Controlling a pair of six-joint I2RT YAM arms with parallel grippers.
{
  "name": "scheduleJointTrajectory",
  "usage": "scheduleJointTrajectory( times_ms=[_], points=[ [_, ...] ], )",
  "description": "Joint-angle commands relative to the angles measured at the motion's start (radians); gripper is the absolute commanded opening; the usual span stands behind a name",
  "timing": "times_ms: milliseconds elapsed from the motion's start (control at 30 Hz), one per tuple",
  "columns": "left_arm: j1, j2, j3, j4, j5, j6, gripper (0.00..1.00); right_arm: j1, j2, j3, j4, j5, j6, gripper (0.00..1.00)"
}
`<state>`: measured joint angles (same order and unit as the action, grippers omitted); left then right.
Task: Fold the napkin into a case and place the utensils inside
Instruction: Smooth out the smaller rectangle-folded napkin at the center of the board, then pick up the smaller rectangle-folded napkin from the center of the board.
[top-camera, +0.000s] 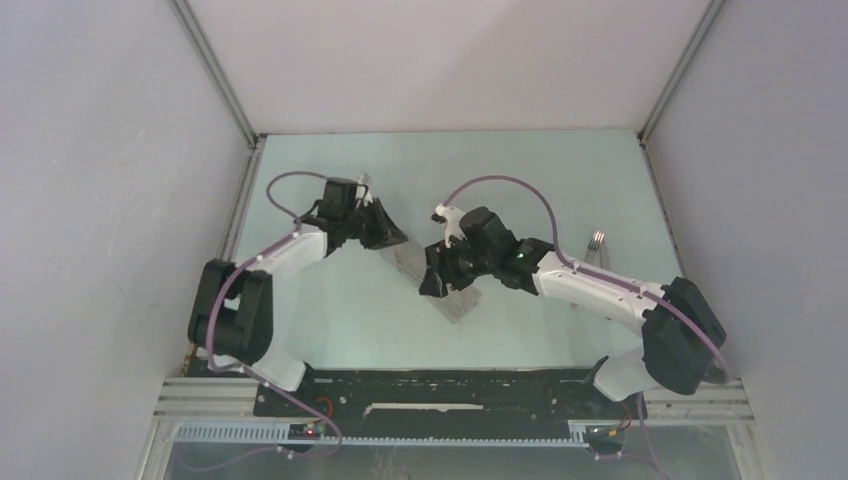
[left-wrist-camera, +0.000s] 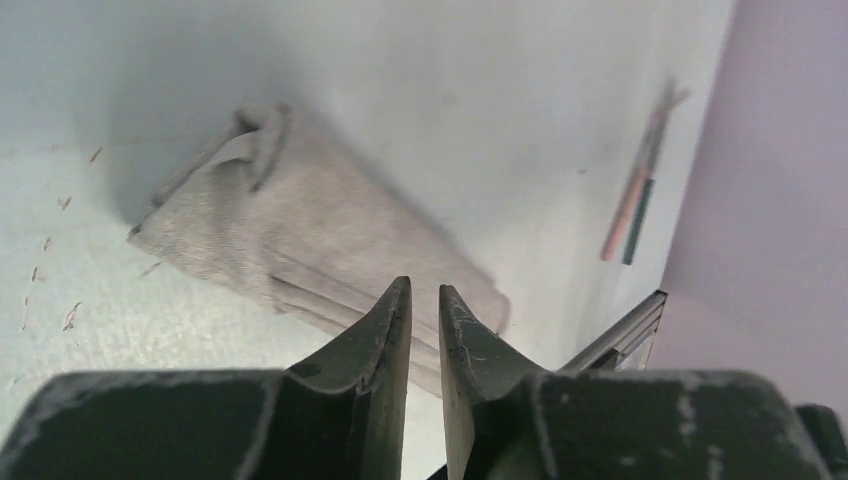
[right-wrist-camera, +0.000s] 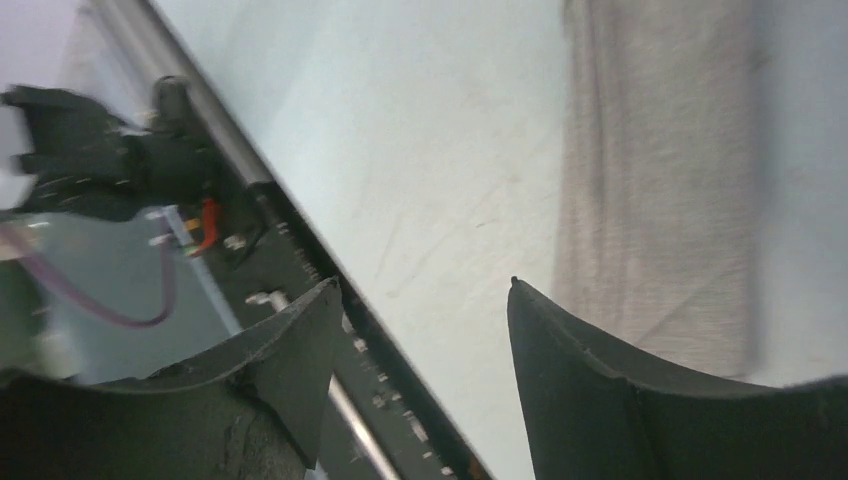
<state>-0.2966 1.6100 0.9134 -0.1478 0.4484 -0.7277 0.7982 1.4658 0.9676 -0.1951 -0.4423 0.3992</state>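
Note:
The napkin (top-camera: 459, 303) lies folded as a narrow taupe-grey strip, the case, slanting across the middle of the table. It also shows in the left wrist view (left-wrist-camera: 300, 240) and the right wrist view (right-wrist-camera: 660, 180). My left gripper (top-camera: 397, 240) (left-wrist-camera: 423, 285) hovers at the strip's far end, its jaws nearly together with nothing between them. My right gripper (top-camera: 433, 287) (right-wrist-camera: 425, 285) is open and empty above the strip's near part. The utensils (top-camera: 597, 243) lie at the right; pink and teal handles show in the left wrist view (left-wrist-camera: 632, 208).
White enclosure walls with aluminium rails (top-camera: 240, 190) bound the table on the left, back and right. The black base rail (top-camera: 440, 385) with cables runs along the near edge and shows in the right wrist view (right-wrist-camera: 300, 260).

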Motion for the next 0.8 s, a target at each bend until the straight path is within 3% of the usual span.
scheduleJointTrajectory(
  times_ms=[0,233,367,500,767],
  points=[
    [0.025,-0.180,0.094,-0.147,-0.005,0.069,0.23,0.100,0.026,0.081,-0.175,0.428,-0.241,0.70],
    [0.191,-0.430,0.040,-0.324,-0.064,0.166,0.28,0.214,0.347,0.441,-0.353,0.713,-0.281,0.59],
    [0.251,-0.549,0.003,-0.423,-0.120,0.223,0.30,0.247,0.491,0.579,-0.447,0.786,-0.252,0.62],
    [0.293,-0.625,-0.053,-0.444,-0.129,0.245,0.36,0.254,0.587,0.655,-0.479,0.808,-0.241,0.64],
    [0.294,-0.650,-0.124,-0.413,-0.078,0.235,0.37,0.255,0.655,0.680,-0.467,0.858,-0.237,0.62]
  ],
)
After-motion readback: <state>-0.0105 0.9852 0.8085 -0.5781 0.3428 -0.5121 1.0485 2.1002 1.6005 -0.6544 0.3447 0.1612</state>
